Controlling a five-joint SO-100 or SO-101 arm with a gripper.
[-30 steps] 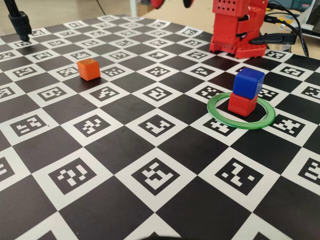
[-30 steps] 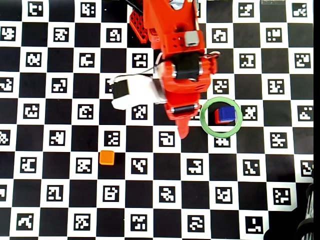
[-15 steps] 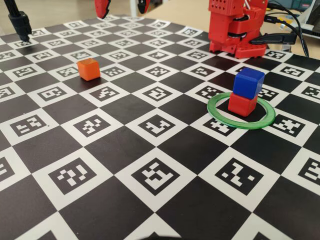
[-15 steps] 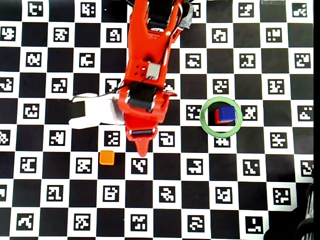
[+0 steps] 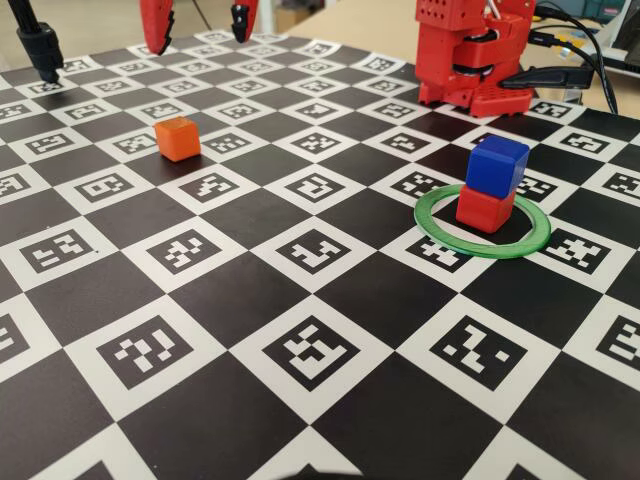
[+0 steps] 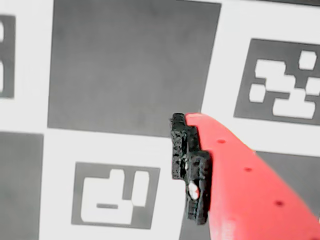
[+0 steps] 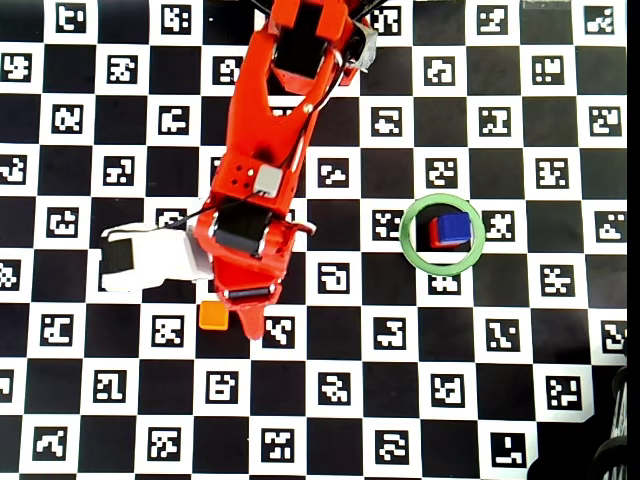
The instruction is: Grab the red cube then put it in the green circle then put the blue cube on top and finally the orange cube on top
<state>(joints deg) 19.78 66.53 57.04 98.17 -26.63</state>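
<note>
Gripper (image 5: 200, 25): up at the top edge of the fixed view, two red fingertips hang well apart, so the jaws stand wide open with nothing between them.
Gripper contact: touching nothing; the tips float clear of the tabletop (image 5: 250, 250).
Wrist view: one red finger (image 6: 235, 180) with its black pad comes in from the lower right, and under it there is only checkered board, no cube in sight.
Overhead view: the red arm (image 7: 265, 160) runs from 12 o'clock down toward the middle, and the gripper (image 7: 235, 310) points to 6 o'clock.
Orange cube (image 5: 177, 138): alone on the tabletop, free, sitting just beside the gripper tip at its 9 o'clock in the overhead view (image 7: 213, 314); whether they touch, I cannot tell from above.
Red cube (image 5: 485, 207): flat on the tabletop inside the green circle, near the middle of the ring.
Blue cube (image 5: 497, 165): stacked on the red cube, twisted a little and shifted off-square, so a strip of red shows at its 9 o'clock from above (image 7: 455, 228).
Green circle (image 5: 437, 234): lying flat around the two-cube stack, at 3 o'clock from the arm in the overhead view (image 7: 410, 245), well apart from the orange cube.
</note>
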